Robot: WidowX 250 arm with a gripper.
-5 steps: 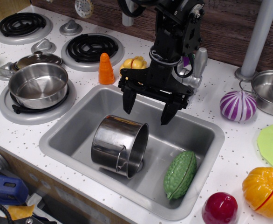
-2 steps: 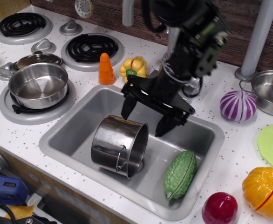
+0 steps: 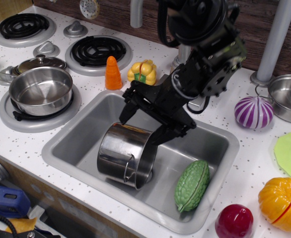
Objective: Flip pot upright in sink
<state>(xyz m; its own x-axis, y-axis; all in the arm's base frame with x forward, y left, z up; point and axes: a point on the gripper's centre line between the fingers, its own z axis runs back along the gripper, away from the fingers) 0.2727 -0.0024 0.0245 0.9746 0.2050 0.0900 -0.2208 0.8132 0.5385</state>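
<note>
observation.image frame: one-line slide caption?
Open gripper descends over steel pot lying on its side in sink, beside green gourd.

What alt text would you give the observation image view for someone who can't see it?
A black robot gripper, jaws open, reaches over a shiny steel pot lying on its side in a grey sink. A green bumpy toy vegetable lies beside the pot.

No readable text, label, brand, number or sign on anything in view
</note>
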